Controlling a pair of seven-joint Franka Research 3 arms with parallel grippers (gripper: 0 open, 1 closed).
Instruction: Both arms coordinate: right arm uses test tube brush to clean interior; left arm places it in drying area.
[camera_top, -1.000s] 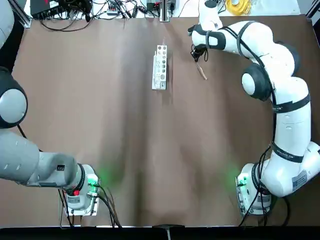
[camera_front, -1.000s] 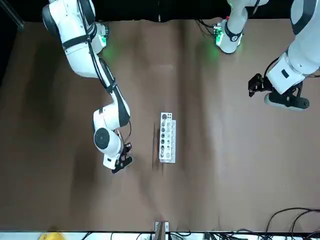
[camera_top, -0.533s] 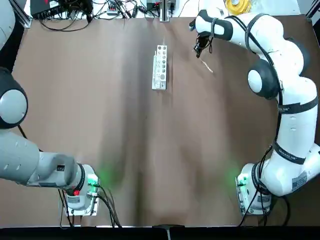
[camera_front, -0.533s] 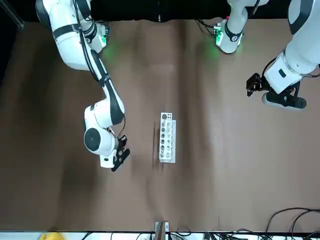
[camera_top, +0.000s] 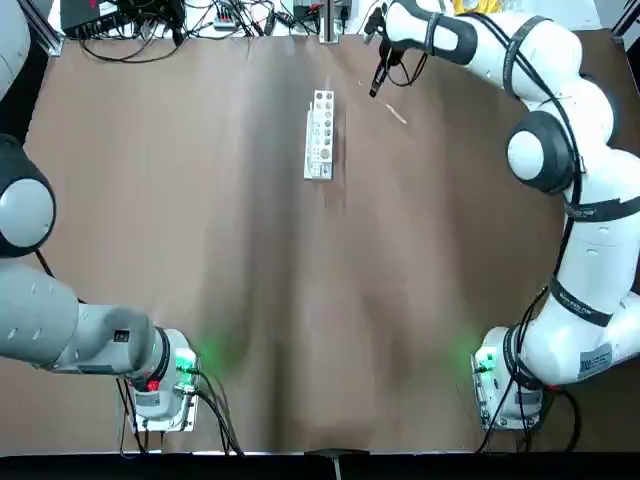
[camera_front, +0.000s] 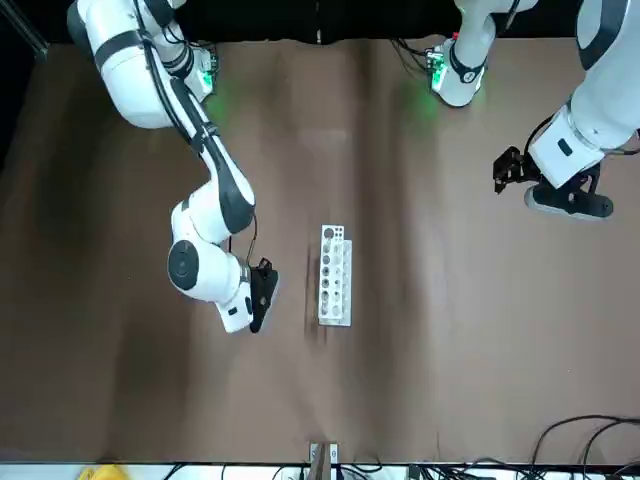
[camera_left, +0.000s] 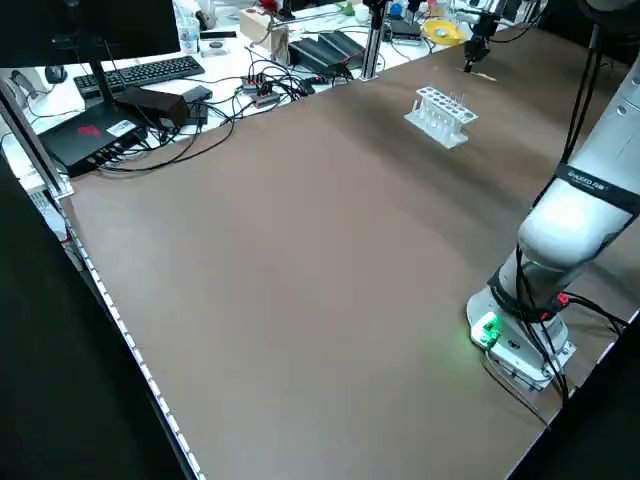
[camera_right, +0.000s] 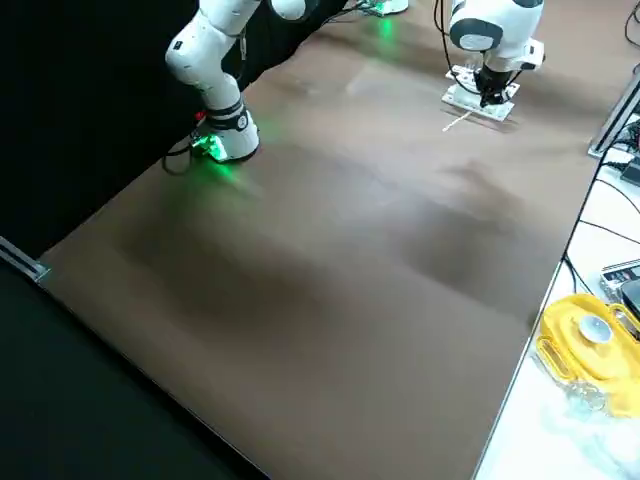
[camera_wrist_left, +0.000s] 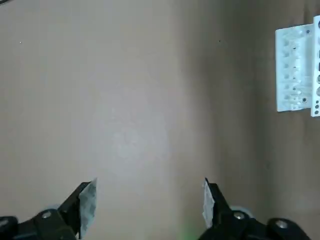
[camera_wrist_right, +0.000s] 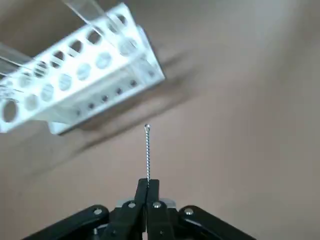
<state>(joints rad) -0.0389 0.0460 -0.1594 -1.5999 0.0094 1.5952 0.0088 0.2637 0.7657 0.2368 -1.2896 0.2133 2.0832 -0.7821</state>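
Observation:
My right gripper (camera_top: 376, 80) hangs above the table just right of the far end of the drying area (camera_top: 320, 135), a narrow white rack with a row of holes. In the right wrist view its fingers (camera_wrist_right: 148, 185) are shut on the test tube brush (camera_wrist_right: 147, 150), a thin wire with a small loop at its tip that points towards the rack (camera_wrist_right: 75, 75). From overhead the brush shows as a pale thin stick (camera_top: 397, 114) close by that gripper. Clear tubes stand in the rack (camera_left: 440, 112). My left gripper (camera_wrist_left: 147, 200) stays open over bare table at the left, well away from the rack (camera_wrist_left: 295, 70).
Cables, black boxes and a keyboard (camera_left: 150, 72) crowd the bench beyond the table's far edge. A yellow object (camera_right: 585, 345) lies off the table's far right corner. The arm bases (camera_top: 165, 385) (camera_top: 505, 385) with green lights stand at the near edge.
The right gripper has swung towards the far edge and to the left, closer to the rack, with its wrist turned and the brush carried along. The left arm has not moved.

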